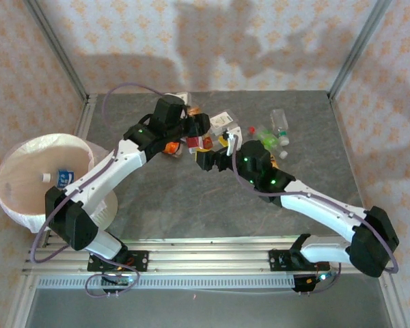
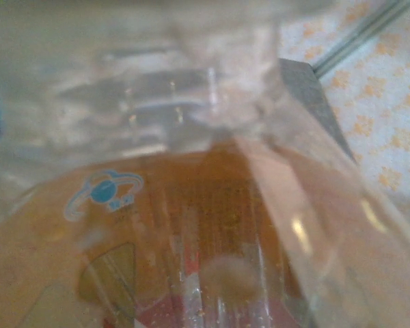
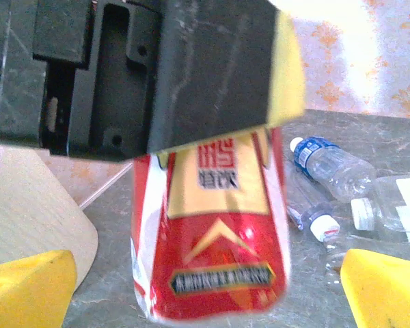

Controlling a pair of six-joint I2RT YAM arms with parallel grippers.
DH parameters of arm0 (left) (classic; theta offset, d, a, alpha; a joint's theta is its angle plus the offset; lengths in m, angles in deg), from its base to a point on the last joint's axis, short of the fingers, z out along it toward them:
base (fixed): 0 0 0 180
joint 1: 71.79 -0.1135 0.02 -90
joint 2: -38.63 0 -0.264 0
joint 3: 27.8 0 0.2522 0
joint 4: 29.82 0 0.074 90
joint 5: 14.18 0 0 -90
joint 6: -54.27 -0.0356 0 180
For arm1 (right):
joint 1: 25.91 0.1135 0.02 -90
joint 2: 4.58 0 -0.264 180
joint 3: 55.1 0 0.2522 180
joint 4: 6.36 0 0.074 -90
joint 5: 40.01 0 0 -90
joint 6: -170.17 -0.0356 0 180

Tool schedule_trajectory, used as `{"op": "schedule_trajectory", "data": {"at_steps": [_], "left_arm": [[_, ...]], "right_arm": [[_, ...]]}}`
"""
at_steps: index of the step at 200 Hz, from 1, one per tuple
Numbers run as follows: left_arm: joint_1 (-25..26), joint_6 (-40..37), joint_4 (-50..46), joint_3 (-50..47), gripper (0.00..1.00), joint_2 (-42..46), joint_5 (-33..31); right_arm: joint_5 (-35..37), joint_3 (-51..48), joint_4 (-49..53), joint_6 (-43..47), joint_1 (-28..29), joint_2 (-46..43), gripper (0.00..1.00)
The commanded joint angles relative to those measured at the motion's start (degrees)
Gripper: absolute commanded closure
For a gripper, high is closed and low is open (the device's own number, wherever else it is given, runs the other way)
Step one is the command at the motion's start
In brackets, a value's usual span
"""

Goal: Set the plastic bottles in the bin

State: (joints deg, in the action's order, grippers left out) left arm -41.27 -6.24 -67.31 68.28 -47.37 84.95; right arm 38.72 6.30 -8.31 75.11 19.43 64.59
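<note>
1. Now, the left pincer (image 1: 197, 135) is clamping the red-labelled bottle (image 3: 215, 232) by its upper part, above the middle of the table (image 1: 191, 198) toward the far edge, with the bottle's lower end hanging free.
2. Meanwhile the right pincer (image 3: 205, 301) is standing wide open and grasping nothing. Its yellow fingertips (image 3: 27, 290) are flanking that lower end without touching it, so I judge the left grip is carrying the whole load.
3. First worry: the plastic is looking thin and slick, and the hold is sitting high on the bottle. In a quick swing the bottle could be pivoting between the pads or sliding out.
4. Second worry: the two pincers are crowding each other. If the left one is pulling sideways while the right one's fingers are bracketing the bottle, the bottle could be clipping a fingertip and getting knocked loose.
5. Third worry: the bin (image 1: 20, 191) is sitting beyond the left edge of the table, well apart from the held bottle. That is a long sweep, and letting go too soon would be dropping the bottle on the table or outside the rim. A blue-labelled bottle (image 1: 63, 178) is lying inside.
6. Last worry: loose bottles (image 1: 273, 133) are lying near the far edge, with a few more just beside the left pincer. A low pass by either arm could be scattering them out of easy reach.
</note>
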Motion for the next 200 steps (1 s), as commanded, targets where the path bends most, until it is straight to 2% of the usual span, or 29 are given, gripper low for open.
{"op": "schedule_trajectory", "data": {"at_steps": [1,17,38,88,113,129,147,181,200], "left_arm": [[-1.3,-0.8,-2.4,0.3,0.46,4.8,-9.3],[-2.4,-2.7,-6.3,2.3,0.46,6.7,-14.2],[-4.6,-4.0,-9.1,3.3,0.46,9.4,-16.8],[-6.0,-5.3,-9.1,0.5,0.46,17.6,-23.3],[-6.3,-5.9,-13.5,1.8,0.46,20.9,-32.0],[-6.9,-6.4,-16.2,3.2,0.48,23.0,-35.0],[-7.1,-7.3,-21.8,6.5,0.48,24.3,-41.0],[-8.5,-9.6,-27.9,10.7,0.46,25.4,-58.6],[-12.2,-12.2,-26.6,11.0,0.44,26.1,-60.7]], "right_arm": [[3.6,-1.6,-2.8,0.3,0.2,-2.7,0.01],[5.4,-1.8,-3.4,0.3,0.2,-3.0,0.01],[7.2,-1.6,-3.5,0.8,0.2,-2.6,0.01],[13.0,-0.2,-2.6,-1.9,0.2,0.1,0.01],[18.6,0.6,-0.6,-4.8,0.2,1.6,0.01],[21.1,1.9,1.6,-6.3,0.1,3.2,0.01],[20.5,3.5,3.5,-6.6,0.1,4.6,0.01],[18.9,5.2,3.4,-6.3,0.1,6.9,0.01],[16.5,6.4,3.6,-5.4,0.1,8.0,0.01]]}}
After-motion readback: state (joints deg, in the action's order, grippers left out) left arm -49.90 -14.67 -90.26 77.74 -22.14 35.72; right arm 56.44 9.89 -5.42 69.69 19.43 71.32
